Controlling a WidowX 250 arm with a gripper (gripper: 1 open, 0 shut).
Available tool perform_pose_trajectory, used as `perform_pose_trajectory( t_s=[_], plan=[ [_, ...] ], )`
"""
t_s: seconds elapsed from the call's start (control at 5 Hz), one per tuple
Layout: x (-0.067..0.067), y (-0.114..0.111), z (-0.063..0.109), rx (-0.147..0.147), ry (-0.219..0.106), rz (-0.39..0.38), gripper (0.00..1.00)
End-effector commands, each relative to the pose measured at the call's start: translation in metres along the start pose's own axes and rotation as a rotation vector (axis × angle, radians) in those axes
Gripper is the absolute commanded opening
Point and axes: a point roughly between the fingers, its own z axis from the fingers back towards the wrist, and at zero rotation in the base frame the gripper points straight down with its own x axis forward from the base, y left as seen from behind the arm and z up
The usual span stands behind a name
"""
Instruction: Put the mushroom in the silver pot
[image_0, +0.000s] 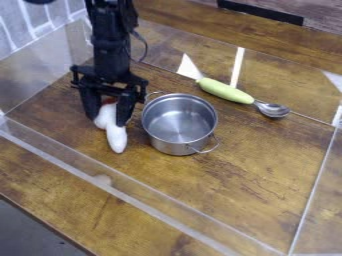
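- Mushroom (114, 131) lies on its side on the wooden table (201, 190), just left of the silver pot (179, 122), close to the pot wall but whether they touch you cannot tell. Red cap end sits up under the claw; white stem points toward the near edge.
- Gripper (108, 112) points straight down over the cap end, fingers spread to either side of it. Jaws stand partly open, straddling; no firm grip shows yet.
- Pot is upright and holds nothing.
- Handling, as judged: a light, rigid plastic toy. Smooth rounded cap will likely squirt out of a pinch; the stem is narrower and straighter, a safer hold.
- Take it where cap meets stem, or across the upper stem, so the jaws seat on near-parallel sides.
- Toy looks about as long as the pot is wide, so you should tip it in stem-first or drop it centred, or it may bridge the rim.
- Yellow-green-handled spoon (239, 96) lies well beyond the pot, out of your way.
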Motion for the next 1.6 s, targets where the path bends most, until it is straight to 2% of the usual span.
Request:
perform_pose_trajectory(
  t_s=[0.0, 0.4, 0.6, 0.8, 1.0, 1.2, 1.4],
  plan=[
    [0.003, -0.007, 0.01, -0.001, -0.038, -0.031, 0.0],
    [0.003, -0.006, 0.019, 0.002, -0.046, -0.054, 0.0],
    [-0.004, -0.009, 0.021, 0.008, -0.053, -0.116, 0.0],
    [-0.005, -0.022, 0.045, 0.012, -0.061, -0.116, 0.0],
    [-0.003, -0.044, 0.067, 0.01, -0.073, -0.116, 0.0],
    [0.0, -0.068, 0.083, -0.015, -0.072, -0.075, 0.0],
    [0.0, -0.087, 0.084, -0.029, -0.058, -0.045, 0.0]
  ],
)
